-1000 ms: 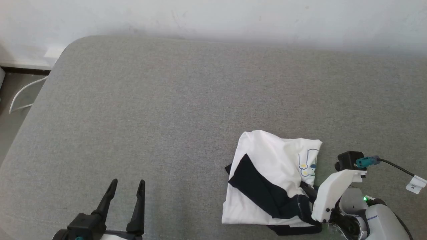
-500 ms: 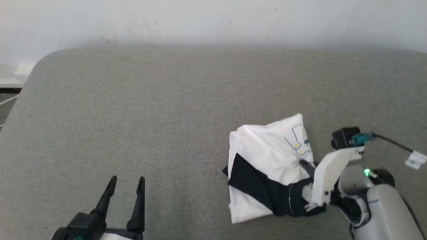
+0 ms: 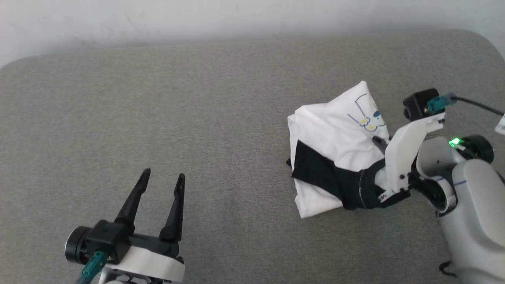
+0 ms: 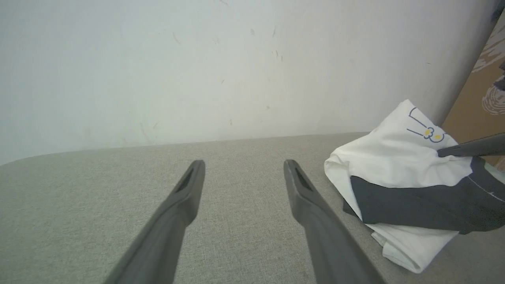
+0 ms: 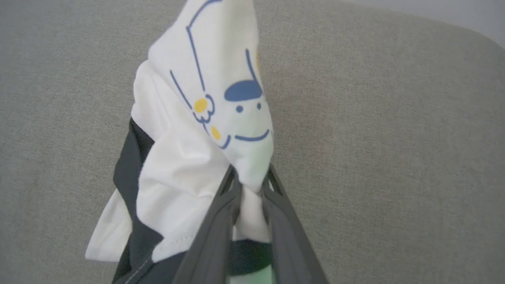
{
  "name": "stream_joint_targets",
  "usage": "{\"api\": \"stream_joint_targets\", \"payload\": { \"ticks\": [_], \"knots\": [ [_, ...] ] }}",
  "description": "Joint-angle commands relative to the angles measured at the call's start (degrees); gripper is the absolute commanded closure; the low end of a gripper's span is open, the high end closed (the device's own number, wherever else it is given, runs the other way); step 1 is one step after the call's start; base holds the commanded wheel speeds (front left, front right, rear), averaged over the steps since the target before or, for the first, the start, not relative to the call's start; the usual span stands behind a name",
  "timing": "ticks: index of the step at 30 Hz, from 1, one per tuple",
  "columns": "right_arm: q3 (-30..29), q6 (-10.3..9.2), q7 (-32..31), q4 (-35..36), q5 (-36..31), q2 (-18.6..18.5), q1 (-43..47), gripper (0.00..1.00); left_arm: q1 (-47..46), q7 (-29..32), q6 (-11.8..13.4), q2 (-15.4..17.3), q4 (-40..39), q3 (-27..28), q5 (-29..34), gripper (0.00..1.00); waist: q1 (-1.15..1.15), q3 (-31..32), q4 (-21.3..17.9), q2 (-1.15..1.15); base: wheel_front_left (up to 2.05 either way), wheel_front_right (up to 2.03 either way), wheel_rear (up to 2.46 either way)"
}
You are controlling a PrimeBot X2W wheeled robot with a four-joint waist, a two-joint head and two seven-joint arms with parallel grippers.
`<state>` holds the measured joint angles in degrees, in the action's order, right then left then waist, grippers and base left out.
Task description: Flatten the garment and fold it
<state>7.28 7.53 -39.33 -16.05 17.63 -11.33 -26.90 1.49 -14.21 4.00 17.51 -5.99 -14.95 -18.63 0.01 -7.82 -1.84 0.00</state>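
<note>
Cloth is bunched between the two dark fingers of the right pincer (image 5: 251,179), which is nearly closed on a thick fold of the garment (image 3: 335,130), just below its printed cartoon face. The garment sits at the right of the head view as a loosely folded bundle. Its white body is drawn up into a peak, a black sleeve (image 3: 315,169) wraps across its lower part, and the bottom edge rests on the grey padded surface (image 3: 197,118). The left pincer (image 3: 164,173) stands at the lower left of that view, fingers spread wide with nothing between them, well apart from the garment.

The step in hand looks like carrying the folded garment off to the right to set it down. The grip seems to take in several layers, so the whole bundle may rise as one lump. A slow carry would help keep the loose layers and the sleeve in place. The left pincer would do best to stay clear, so the right one can set the shirt down still folded. Thin cloth can slip, so jerks are best avoided.
</note>
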Motion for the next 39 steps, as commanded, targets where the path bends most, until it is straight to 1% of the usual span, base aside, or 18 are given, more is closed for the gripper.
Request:
{"api": "stream_joint_targets", "payload": {
  "ticks": [1, 8, 16, 22, 27, 39],
  "knots": [
    [0.52, -0.04, -0.06, -0.78, 0.02, -0.91, -2.17, 1.0, -1.31, -0.15, -0.4, 0.29, -0.47, -0.19, 0.47, 0.0, -0.01, -1.93, -2.07, 0.0, 0.0, 0.0, 0.0],
    [1.4, -0.04, 0.55, -3.19, -0.76, -3.44, -7.44, 1.0, -3.31, 0.52, -0.6, 1.21, -1.75, -0.53, 1.16, 0.0, -0.01, -4.49, -5.02, 0.0, 0.0, 0.0, 0.0],
    [1.05, -0.04, 1.95, -3.27, -2.62, -5.38, -12.17, 1.0, -4.96, 1.77, -0.84, 2.76, -4.33, -0.81, 2.08, 0.0, -0.01, -7.93, -9.16, 0.0, 0.0, 0.0, 0.0],
    [0.06, -0.04, 2.92, -3.2, -3.85, -6.83, -15.35, 1.0, -6.06, 2.81, -0.78, 4.09, -6.34, -0.62, 2.77, 0.0, -0.01, -11.12, -11.38, 0.0, 0.0, 0.0, 0.0],
    [-1.32, -0.04, 3.57, -3.54, -5.28, -8.03, -17.67, 1.0, -6.8, 3.55, -0.61, 5.38, -8.44, -0.16, 3.43, 0.0, -0.01, -13.98, -12.33, 0.0, 0.0, 0.0, 0.0],
    [-4.93, -0.04, 5.27, -4.84, -7.81, -9.14, -22.09, 1.0, -9.67, 5.69, -0.78, 8.14, -13.26, 0.2, 5.31, 0.0, -0.01, -20.18, -12.89, 0.0, 0.0, 0.0, 0.0]
  ]
}}
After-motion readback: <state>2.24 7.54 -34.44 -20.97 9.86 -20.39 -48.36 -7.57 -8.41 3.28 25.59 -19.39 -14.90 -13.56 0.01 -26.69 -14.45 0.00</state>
